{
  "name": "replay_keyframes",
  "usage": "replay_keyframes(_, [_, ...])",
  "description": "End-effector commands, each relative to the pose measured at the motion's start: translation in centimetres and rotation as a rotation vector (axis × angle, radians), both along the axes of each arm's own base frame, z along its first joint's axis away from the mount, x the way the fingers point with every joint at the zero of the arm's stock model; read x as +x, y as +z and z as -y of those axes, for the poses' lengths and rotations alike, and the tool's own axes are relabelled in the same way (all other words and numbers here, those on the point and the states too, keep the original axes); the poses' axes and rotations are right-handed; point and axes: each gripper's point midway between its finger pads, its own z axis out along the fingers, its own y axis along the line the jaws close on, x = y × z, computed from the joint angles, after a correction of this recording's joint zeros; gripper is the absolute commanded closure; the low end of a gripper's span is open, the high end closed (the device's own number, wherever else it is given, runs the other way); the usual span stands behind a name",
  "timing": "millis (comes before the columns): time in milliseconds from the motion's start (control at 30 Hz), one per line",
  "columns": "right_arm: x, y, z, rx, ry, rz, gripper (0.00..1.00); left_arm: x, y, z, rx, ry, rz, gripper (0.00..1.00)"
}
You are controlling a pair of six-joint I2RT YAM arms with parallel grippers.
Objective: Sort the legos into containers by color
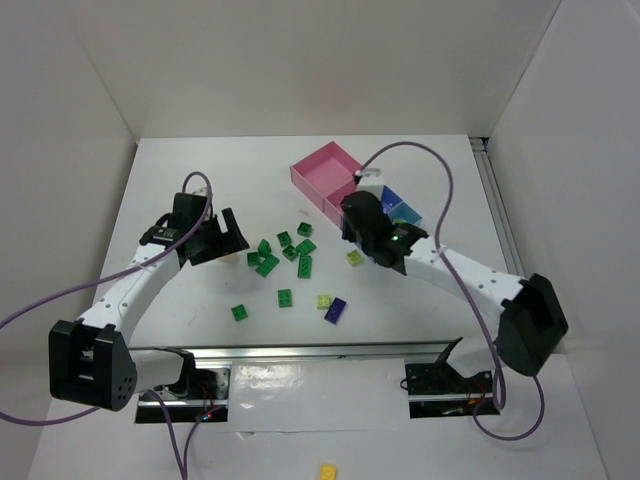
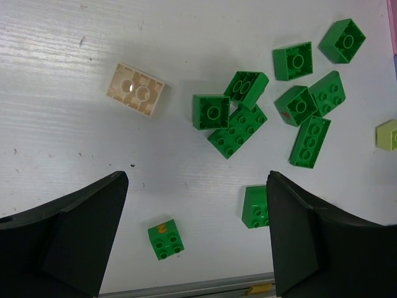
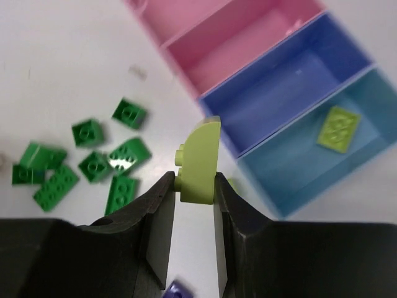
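The bench is white, most legos bright green, with a cream brick at nine o'clock of the cluster seen from above, a blue-purple brick at five o'clock, a raised pale yellow-green brick, and containers pink, blue and light blue.

Setting: robotics lab, bench-top test cell
Evidence: plain white panel walls closing in left, back and right of a white tabletop; aluminium rail along near edge; two white-and-black robot arms based beside it, left arm and right arm; purple cables looping free; exposed wiring below rail; legos and joined containers laid out on the surface
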Motion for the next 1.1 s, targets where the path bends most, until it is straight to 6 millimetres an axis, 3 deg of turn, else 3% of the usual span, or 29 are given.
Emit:
replay_keyframes(0, [1.7, 1.3, 4.5, 0.011, -0.142, 0.04, 0.75, 0.8, 2.2, 0.6, -0.043, 0.011, 0.048, 0.05])
replay_keyframes(100, [2.6, 0.7, 7.1, 0.0, -0.192, 0.017, 0.74, 0.8, 1.9, 0.8, -0.048, 0.005, 0.037, 0.05])
replay_keyframes(267, [4.2, -0.8, 9.3, 0.007, -0.225, -0.015, 0.72, 1.1, 2.6, 0.9, -0.045, -0.017, 0.058, 0.05])
replay_keyframes(300, [4.5, -1.0, 9.9, -0.001, -0.243, -0.026, 0.57, 1.1, 2.9, 0.9, -0.046, -0.018, 0.067, 0.05])
replay_keyframes(367, [4.6, -0.8, 9.7, 0.004, -0.236, -0.029, 0.43, 0.9, 2.8, 0.9, -0.045, -0.017, 0.058, 0.03])
replay_keyframes(467, [4.3, 0.7, 9.6, 0.02, -0.234, 0.005, 0.38, 0.9, 3.1, 0.7, -0.04, -0.012, 0.07, 0.03])
replay_keyframes(567, [2.9, 2.0, 7.5, 0.038, -0.173, 0.037, 0.38, 0.9, 3.1, 0.8, -0.045, -0.005, 0.068, 0.03])
replay_keyframes(600, [2.2, 1.1, 6.9, 0.026, -0.15, 0.02, 0.38, 1.1, 3.0, 0.9, -0.052, -0.011, 0.067, 0.03])
replay_keyframes(700, [0.0, 0.8, 3.0, 0.048, -0.016, 0.027, 0.38, 1.1, 2.7, 1.2, -0.066, -0.011, 0.055, 0.03])
replay_keyframes(767, [-1.7, -1.2, 1.0, 0.036, 0.06, -0.01, 0.29, 0.8, 2.3, 1.4, -0.064, -0.02, 0.044, 0.03])
replay_keyframes(900, [-2.6, -6.4, 0.2, 0.021, 0.107, -0.148, 0.23, 0.6, 2.2, 1.2, -0.058, -0.014, 0.047, 0.03])
replay_keyframes(1067, [-2.7, -8.3, 0.1, 0.016, 0.116, -0.183, 0.18, 0.5, 1.8, 0.9, -0.04, -0.001, 0.041, 0.03])
